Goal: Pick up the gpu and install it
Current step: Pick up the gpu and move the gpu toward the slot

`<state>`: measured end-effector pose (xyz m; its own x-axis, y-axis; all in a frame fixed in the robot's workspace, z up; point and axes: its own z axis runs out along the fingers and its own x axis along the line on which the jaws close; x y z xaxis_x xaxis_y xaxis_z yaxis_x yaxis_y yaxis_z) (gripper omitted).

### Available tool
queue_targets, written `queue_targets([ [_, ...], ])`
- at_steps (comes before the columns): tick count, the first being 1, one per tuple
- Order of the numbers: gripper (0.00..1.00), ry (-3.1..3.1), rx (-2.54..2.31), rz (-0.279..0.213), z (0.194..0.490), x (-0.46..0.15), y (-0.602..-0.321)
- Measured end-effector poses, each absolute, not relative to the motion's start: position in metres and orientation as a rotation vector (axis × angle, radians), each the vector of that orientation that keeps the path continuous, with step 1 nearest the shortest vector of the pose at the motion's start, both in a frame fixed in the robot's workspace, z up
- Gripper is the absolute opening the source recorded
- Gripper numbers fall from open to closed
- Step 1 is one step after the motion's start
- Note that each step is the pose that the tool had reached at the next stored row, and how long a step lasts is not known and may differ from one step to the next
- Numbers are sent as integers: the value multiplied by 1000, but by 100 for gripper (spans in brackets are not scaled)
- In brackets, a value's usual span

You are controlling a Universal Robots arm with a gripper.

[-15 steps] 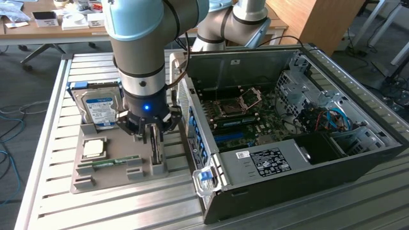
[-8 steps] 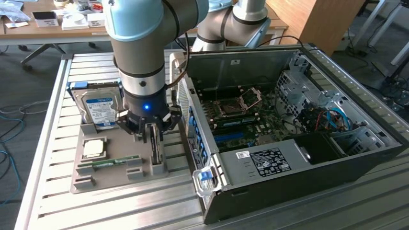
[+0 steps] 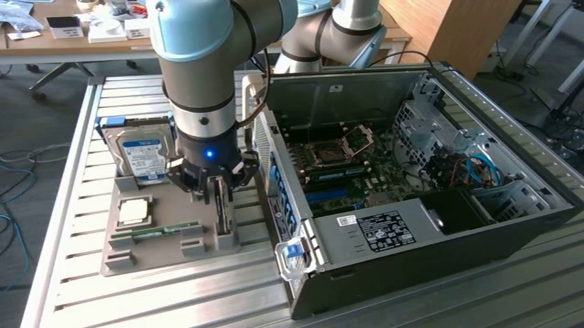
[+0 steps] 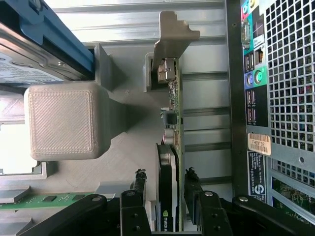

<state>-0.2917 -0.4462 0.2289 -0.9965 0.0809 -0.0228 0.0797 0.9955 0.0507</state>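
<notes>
The tool (image 3: 216, 193) hangs left of centre in the exterior view, open, its fingers (image 4: 139, 189) flanking the gpu (image 3: 221, 217) with a gap on either side. At the exterior view's left, a hard drive (image 3: 141, 154) stands on edge at the back of a grey tray (image 3: 155, 258) on the slatted table (image 3: 82, 301). Lower in the frame lie a square chip (image 3: 135, 210) and a green memory stick (image 3: 163, 231). Just right of these, the gpu stands on edge in a tray slot. On the right lies the open computer case (image 3: 511, 225)
</notes>
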Motion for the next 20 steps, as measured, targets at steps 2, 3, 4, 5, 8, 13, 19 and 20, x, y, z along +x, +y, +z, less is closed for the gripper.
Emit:
queue_targets([
  [2,45,3113,125,78,229,-292,-446],
  [3,45,3113,125,78,228,-292,-446],
  [4,45,3113,125,78,228,-292,-446],
  [5,45,3113,125,78,228,-292,-446],
  [8,45,3113,125,78,228,-292,-446],
  [13,43,3113,125,78,228,-292,-446],
  [19,27,3113,125,78,228,-292,-446],
  [20,27,3113,125,78,228,-292,-446],
])
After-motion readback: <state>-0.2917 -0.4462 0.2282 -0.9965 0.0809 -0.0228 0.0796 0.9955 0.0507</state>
